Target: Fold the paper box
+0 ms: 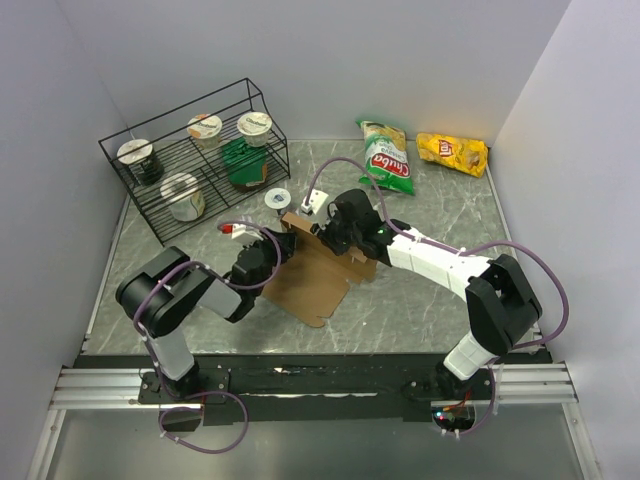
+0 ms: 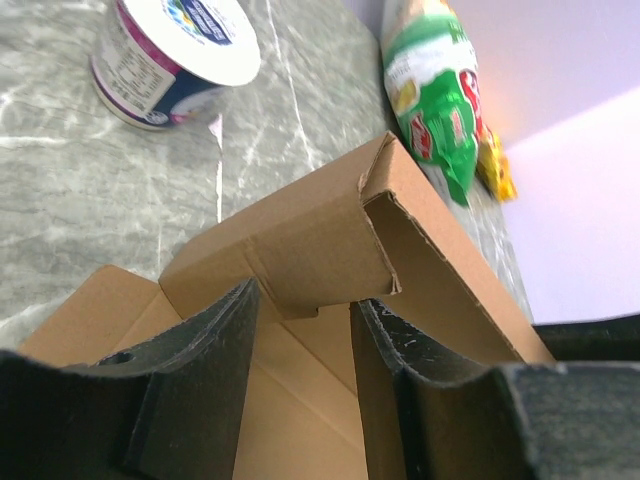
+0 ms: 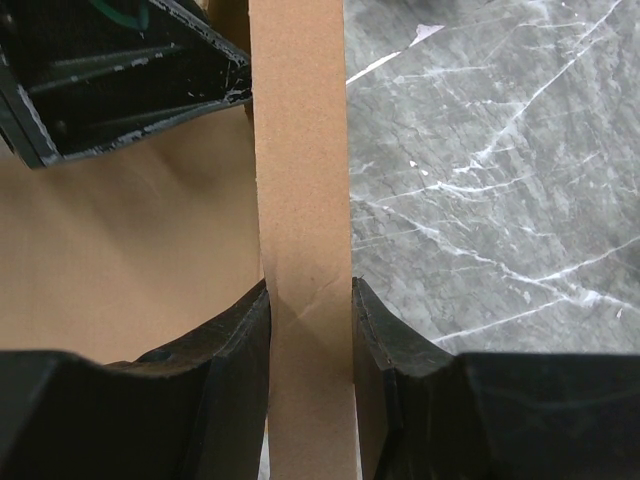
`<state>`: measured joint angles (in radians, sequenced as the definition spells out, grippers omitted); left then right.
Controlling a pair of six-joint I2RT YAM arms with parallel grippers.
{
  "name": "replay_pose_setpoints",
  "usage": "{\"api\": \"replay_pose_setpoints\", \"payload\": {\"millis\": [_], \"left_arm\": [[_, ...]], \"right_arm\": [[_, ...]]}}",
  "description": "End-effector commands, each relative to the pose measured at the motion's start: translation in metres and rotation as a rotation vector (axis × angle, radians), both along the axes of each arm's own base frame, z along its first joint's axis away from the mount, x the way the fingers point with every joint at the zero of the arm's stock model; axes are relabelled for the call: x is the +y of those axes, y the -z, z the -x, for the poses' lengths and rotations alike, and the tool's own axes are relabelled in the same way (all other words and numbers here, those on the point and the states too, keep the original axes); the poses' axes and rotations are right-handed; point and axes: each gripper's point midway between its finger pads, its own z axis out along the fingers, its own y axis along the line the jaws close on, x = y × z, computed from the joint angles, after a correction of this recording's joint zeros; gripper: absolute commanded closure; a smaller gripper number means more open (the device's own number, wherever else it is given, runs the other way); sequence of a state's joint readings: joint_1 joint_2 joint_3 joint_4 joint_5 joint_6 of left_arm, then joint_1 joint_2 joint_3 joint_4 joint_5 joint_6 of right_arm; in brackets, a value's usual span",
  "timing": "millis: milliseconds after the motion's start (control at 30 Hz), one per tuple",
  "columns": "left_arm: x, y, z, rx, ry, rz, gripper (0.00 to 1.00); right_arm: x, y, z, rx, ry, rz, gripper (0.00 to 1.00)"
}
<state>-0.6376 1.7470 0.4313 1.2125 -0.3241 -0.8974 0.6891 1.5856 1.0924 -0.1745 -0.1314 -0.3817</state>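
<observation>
Right gripper (image 3: 308, 295) clamps an upright flap of the box (image 1: 318, 278); left gripper (image 2: 305, 298) is partly open at a folded flap, near a cup (image 2: 175, 50).

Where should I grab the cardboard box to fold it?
Pinch a raised flap of the box from above, one finger on each face. The flaps stand thin and upright; the base lies flat on the table, offering no edge. The right gripper has such a strip between its fingers.
</observation>
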Motion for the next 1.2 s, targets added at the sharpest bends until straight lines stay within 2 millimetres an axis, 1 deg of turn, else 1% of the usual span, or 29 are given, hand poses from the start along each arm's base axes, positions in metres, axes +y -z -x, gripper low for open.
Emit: {"api": "replay_pose_setpoints", "payload": {"millis": [0,67,133,167,267,300,333,367,400,433,567,667,700,767,800,833,867,900,933,967,1000,1067,1100,1133,1167], "left_arm": [[0.001,-0.049,-0.016,-0.135,-0.142,0.106,0.53],[0.002,-0.052,-0.019,-0.150,-0.170,0.117,0.53],[0.000,-0.050,-0.021,-0.149,-0.178,0.129,0.53],[-0.002,-0.054,-0.022,-0.162,-0.178,0.143,0.53],[-0.006,-0.050,-0.024,-0.167,-0.182,0.143,0.53],[-0.006,-0.053,-0.024,-0.181,-0.189,0.154,0.53],[-0.005,-0.048,-0.024,-0.176,-0.198,0.150,0.53],[-0.003,-0.048,-0.023,-0.183,-0.207,0.153,0.53],[-0.001,-0.053,-0.023,-0.204,-0.225,0.156,0.53],[0.000,-0.051,-0.022,-0.210,-0.234,0.150,0.54],[0.004,-0.056,-0.020,-0.246,-0.289,0.139,0.54],[-0.001,-0.061,-0.019,-0.261,-0.272,0.142,0.53],[-0.001,-0.059,-0.018,-0.258,-0.265,0.135,0.52],[-0.001,-0.063,-0.014,-0.261,-0.249,0.134,0.50],[0.001,-0.061,-0.010,-0.257,-0.241,0.124,0.48],[0.001,-0.066,-0.007,-0.265,-0.225,0.122,0.46],[0.001,-0.066,-0.004,-0.266,-0.213,0.108,0.45],[0.002,-0.064,-0.001,-0.260,-0.200,0.094,0.41],[0.002,-0.071,0.002,-0.271,-0.187,0.097,0.38],[-0.002,-0.071,0.006,-0.277,-0.154,0.077,0.35],[0.000,-0.070,0.010,-0.277,-0.142,0.063,0.28],[0.001,-0.076,0.017,-0.298,-0.108,0.050,0.22],[0.002,-0.071,0.022,-0.287,-0.089,0.025,0.18],[0.003,-0.078,0.026,-0.301,-0.076,0.025,0.16],[0.004,-0.078,0.028,-0.305,-0.062,0.002,0.13]], "right_arm": [[0.001,0.014,0.026,0.082,-0.061,0.009,0.70],[0.001,0.013,0.026,0.079,-0.062,0.008,0.70],[0.002,0.013,0.026,0.079,-0.066,0.005,0.70],[0.003,0.014,0.027,0.084,-0.068,0.005,0.69],[0.001,0.014,0.026,0.083,-0.064,0.006,0.70],[0.002,0.014,0.027,0.082,-0.069,0.005,0.70],[0.001,0.013,0.027,0.081,-0.065,0.004,0.70],[0.001,0.013,0.027,0.080,-0.066,0.004,0.70],[0.001,0.012,0.027,0.078,-0.065,0.004,0.70],[0.002,0.013,0.028,0.080,-0.067,0.004,0.70],[0.002,0.014,0.027,0.086,-0.068,0.004,0.70],[0.002,0.015,0.028,0.089,-0.068,0.010,0.70],[0.001,0.016,0.027,0.091,-0.066,0.013,0.70],[0.000,0.016,0.027,0.088,-0.062,0.014,0.70],[0.000,0.016,0.027,0.085,-0.060,0.012,0.70],[0.000,0.016,0.026,0.085,-0.059,0.012,0.70],[0.000,0.016,0.026,0.086,-0.056,0.012,0.70],[0.000,0.017,0.025,0.088,-0.054,0.017,0.70],[-0.001,0.017,0.024,0.088,-0.051,0.018,0.70],[0.000,0.017,0.024,0.085,-0.052,0.017,0.70],[-0.001,0.017,0.023,0.086,-0.048,0.021,0.70],[-0.002,0.017,0.023,0.086,-0.047,0.022,0.70],[-0.002,0.014,0.023,0.080,-0.046,0.019,0.70],[-0.002,0.014,0.024,0.080,-0.045,0.019,0.70],[-0.002,0.012,0.023,0.079,-0.045,0.016,0.70]]}}
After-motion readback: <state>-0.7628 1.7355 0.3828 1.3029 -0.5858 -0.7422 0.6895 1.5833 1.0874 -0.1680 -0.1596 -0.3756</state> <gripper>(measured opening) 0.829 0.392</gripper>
